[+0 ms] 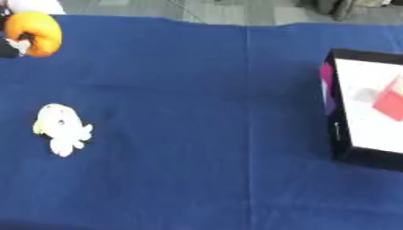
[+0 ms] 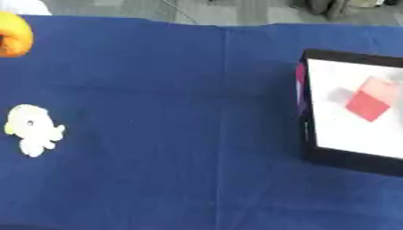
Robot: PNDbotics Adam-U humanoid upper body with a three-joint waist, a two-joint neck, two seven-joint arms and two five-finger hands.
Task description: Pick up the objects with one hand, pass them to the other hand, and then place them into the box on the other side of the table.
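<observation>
Nearest the camera, bottom edge: bare blue cloth (image 1: 197, 188) over the table, w/ one crease running top to bottom near the middle.

1 white toy (image 1: 61, 128) lies flat on the cloth at left, yellowish on its upper-left side, small lobes toward the bottom. Nothing touching it.

1 orange toy (image 1: 35, 32) at far upper left corner, rounded, w/ the left hand's dark and white fingers just beside it on its left.

1 box (image 2: 315, 155) at right, black walls, white floor, open top, pink strip on its left wall. Inside: 1 red block (image 2: 368, 105), sitting diamond-wise toward the right side.

White toy and box well apart, cloth between them.

Hands: only the left one's fingers show, at the edge of the left view, so can't tell open or closed, nor if anything is held.
</observation>
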